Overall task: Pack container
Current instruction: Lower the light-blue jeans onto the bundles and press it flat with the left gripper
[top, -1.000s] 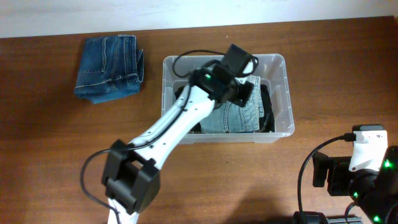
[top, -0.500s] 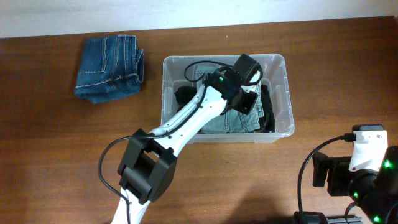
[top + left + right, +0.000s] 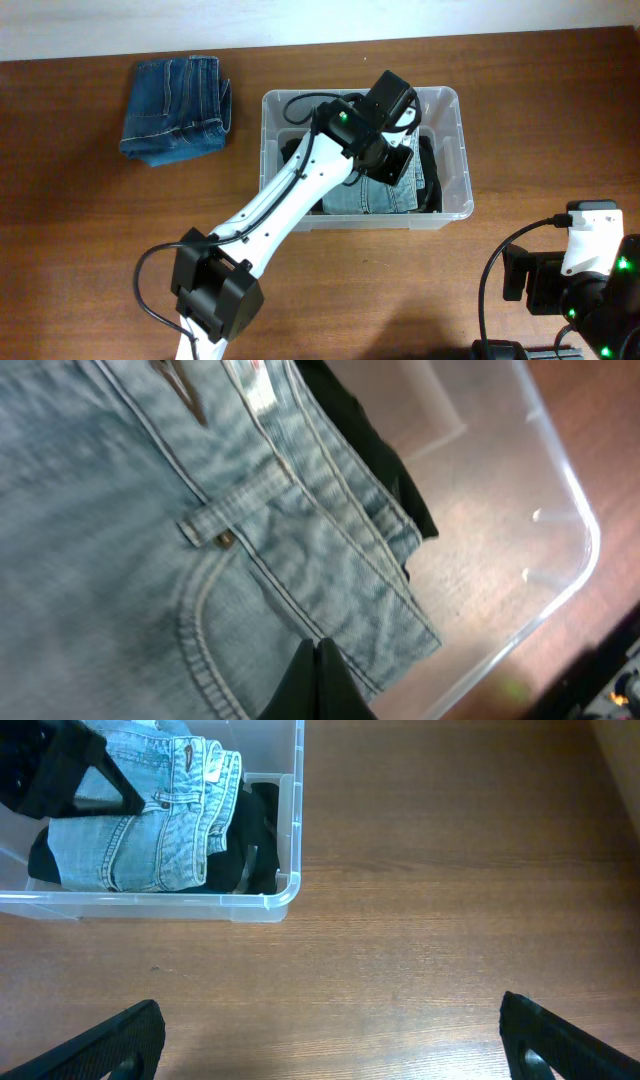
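The clear container [image 3: 455,150] stands at the table's middle right and holds folded light blue jeans [image 3: 375,195] on top of a black garment [image 3: 430,170]. My left gripper [image 3: 395,165] reaches down into it. In the left wrist view its fingertips [image 3: 320,680] are shut together, with nothing seen between them, right over the light jeans [image 3: 150,510] near the bin's wall [image 3: 570,480]. My right gripper [image 3: 335,1040] is open and empty over bare table, in front and to the right of the container [image 3: 290,890].
A folded pair of dark blue jeans [image 3: 175,108] lies on the wooden table at the far left. The right arm's base [image 3: 585,270] sits at the front right corner. A black cable loops over the bin's back left.
My left gripper stays inside the container over the light jeans, shifted slightly. The left arm's elbow swung right and back again. The right arm has not moved.
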Controlling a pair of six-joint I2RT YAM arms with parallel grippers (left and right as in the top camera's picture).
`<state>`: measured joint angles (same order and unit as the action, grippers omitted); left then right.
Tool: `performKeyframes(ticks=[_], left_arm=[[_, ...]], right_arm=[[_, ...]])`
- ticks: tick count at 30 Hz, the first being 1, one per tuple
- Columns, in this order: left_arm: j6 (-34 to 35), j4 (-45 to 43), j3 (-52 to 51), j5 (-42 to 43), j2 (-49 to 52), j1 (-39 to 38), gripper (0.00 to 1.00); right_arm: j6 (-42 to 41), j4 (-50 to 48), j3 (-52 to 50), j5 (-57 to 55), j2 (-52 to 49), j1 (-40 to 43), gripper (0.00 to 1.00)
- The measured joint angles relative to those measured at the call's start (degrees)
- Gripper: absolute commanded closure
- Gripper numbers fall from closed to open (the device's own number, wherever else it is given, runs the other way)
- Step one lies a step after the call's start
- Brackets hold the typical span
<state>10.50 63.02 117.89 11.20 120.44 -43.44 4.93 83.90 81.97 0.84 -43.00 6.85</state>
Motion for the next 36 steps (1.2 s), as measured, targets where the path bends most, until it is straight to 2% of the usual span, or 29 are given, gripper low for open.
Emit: performKeyframes(ticks=[10, 21, 28, 36], left_arm=[[0.02, -0.50, -3.34, 3.85, 5.33, -2.82, 0.99], [-0.52, -3.06, -1.18, 4.26, 7.23, -3.74, 0.99], [-2.25, -6.32, 11.50, -3.52, 8.44, -0.28, 0.99], [-2.69, -10.01, 12.83, -9.22, 9.44, 2.54, 0.99]], right_arm=[[0.00, 0.00, 0.00, 0.02, 0.00, 0.00, 0.02], [0.02, 0.00, 0.00, 0.02, 0.00, 0.00, 0.02], [0.00, 0.00, 0.00, 0.02, 0.00, 0.00, 0.02], [0.00, 0.00, 0.00, 0.02, 0.00, 0.00, 0.02]])
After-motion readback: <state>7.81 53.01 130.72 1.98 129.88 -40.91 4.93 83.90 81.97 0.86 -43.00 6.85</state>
